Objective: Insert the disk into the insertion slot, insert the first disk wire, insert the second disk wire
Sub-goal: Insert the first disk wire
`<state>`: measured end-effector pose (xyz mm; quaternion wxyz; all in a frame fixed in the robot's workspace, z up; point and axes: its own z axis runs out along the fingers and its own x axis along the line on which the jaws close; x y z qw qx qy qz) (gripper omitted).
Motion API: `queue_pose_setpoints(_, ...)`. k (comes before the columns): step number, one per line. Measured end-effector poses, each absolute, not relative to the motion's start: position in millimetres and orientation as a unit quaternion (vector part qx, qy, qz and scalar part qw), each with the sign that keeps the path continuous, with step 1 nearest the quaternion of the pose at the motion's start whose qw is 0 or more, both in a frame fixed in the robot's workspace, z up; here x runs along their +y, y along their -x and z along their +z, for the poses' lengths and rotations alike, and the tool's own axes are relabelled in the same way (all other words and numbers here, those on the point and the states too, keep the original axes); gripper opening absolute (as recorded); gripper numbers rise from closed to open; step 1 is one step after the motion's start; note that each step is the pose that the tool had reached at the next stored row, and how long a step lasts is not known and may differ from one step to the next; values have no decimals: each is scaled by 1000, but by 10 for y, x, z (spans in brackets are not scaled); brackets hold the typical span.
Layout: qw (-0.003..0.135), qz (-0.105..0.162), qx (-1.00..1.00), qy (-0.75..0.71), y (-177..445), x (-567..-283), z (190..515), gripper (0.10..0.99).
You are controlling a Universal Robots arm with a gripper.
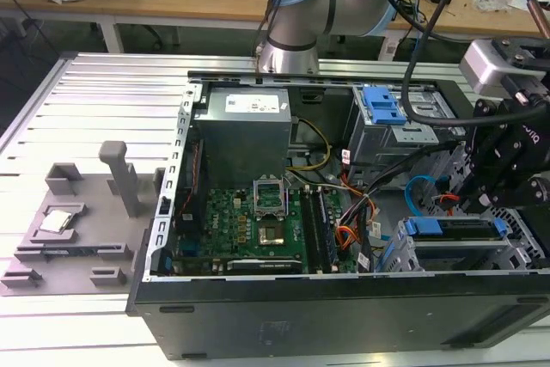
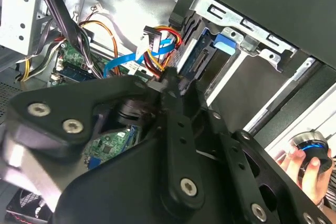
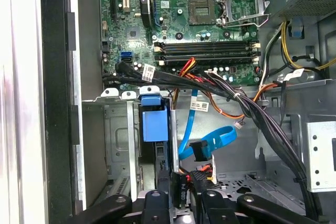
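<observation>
— The disk (image 1: 455, 228): where now?
— Seated in the insertion slot (image 1: 468, 257), low at the exterior view's right. First step done, by the look of it.
— And the gripper (image 3: 182, 199)?
— Jaws part open around the black plug of the first disk wire (image 3: 178, 188), right at the disk's rear edge. Fully home or not: cannot tell.
— The second disk wire (image 3: 210, 139)?
— Looping free just beside, plug apparently unattached. Left to do.
</observation>
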<state>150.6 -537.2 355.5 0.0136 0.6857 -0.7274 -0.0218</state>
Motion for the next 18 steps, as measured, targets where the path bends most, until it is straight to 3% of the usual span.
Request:
queue_pose_setpoints(3,14,-22,-727,-686,-1506,-5372,3555,188)
queue_pose_setpoints(18,14,-22,-727,-686,-1610,-5458,3419,188)
